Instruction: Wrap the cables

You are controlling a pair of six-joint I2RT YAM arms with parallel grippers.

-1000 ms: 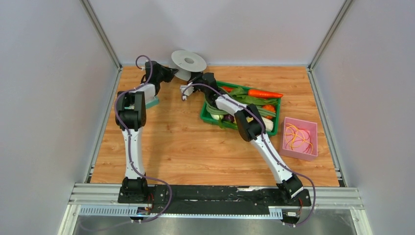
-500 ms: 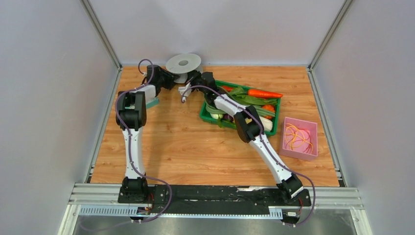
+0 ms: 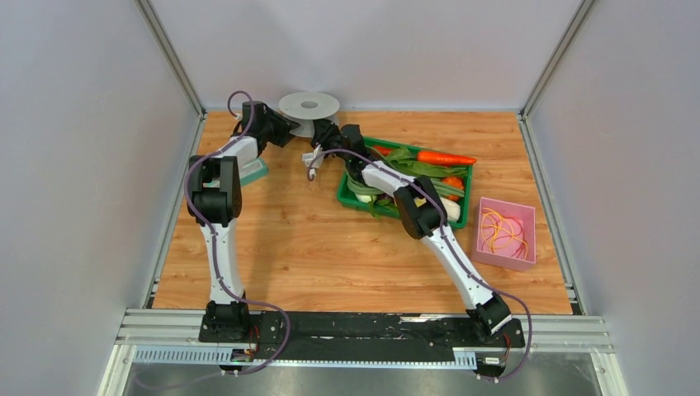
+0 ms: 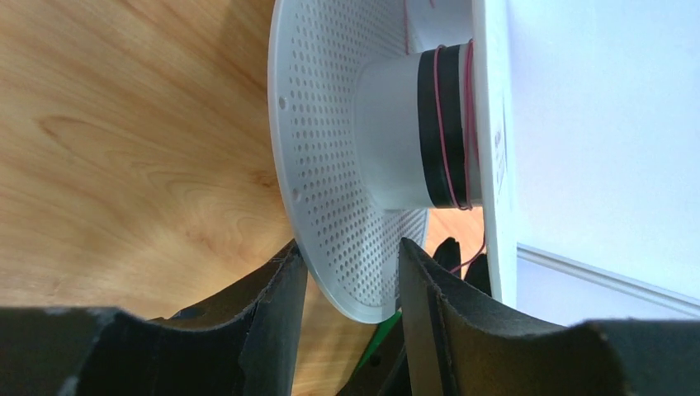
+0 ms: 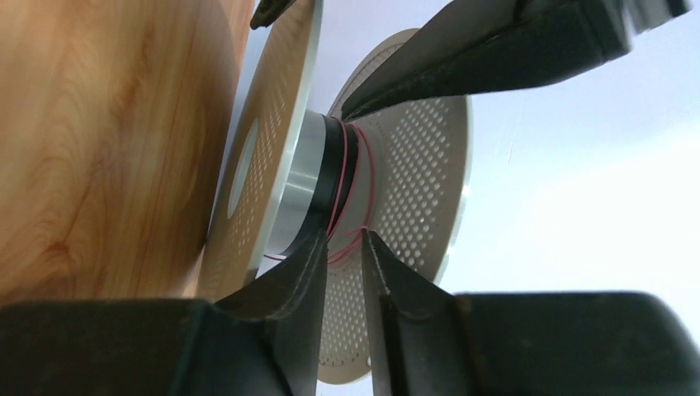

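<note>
Grey spool [image 3: 309, 106] lies flat at the table's [image 3: 330, 247] far edge, thin red cable [image 4: 437, 124] round its hub – left gripper [image 4: 351, 247] spread astride 1 perforated flange [image 4: 330, 124] – right gripper [image 5: 344, 238] narrowly parted beside the strand

Readable text: none is showing in any view.
Spool flange [image 4: 494, 153]: a tiny dark print is sitting on its outer face, too small to read.

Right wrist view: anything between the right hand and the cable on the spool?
Nothing visible. The right hand sits between the flanges of the spool, and the thin red cable runs between its parted fingertips.
</note>
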